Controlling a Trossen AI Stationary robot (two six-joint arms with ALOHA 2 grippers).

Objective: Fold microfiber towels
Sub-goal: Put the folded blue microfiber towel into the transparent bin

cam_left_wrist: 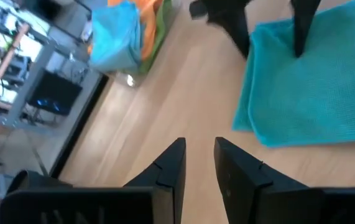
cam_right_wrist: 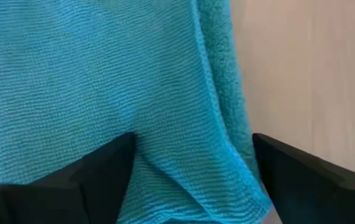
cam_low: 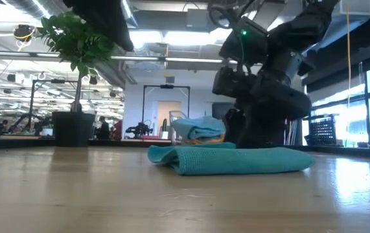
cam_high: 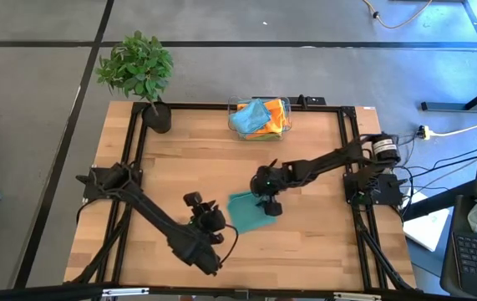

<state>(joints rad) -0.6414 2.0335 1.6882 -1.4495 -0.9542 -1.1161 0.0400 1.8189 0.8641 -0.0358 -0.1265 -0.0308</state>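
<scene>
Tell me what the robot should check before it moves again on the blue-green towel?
1. Teal towel lying folded on the table: ok.
2. Right hand open over the towel, fingers spread: ok.
3. Right hand has let go of the cloth: ok, though the fingers sit right against it.
4. Left hand off the towel, beside it: ok.
5. Left hand empty: ok, nothing between its fingers.
6. Other towels waiting in the clear bin: ok.

You saw a nubby, matt teal cloth towel [cam_high: 250,214] on the smooth, pale wood table [cam_high: 322,242].
</scene>
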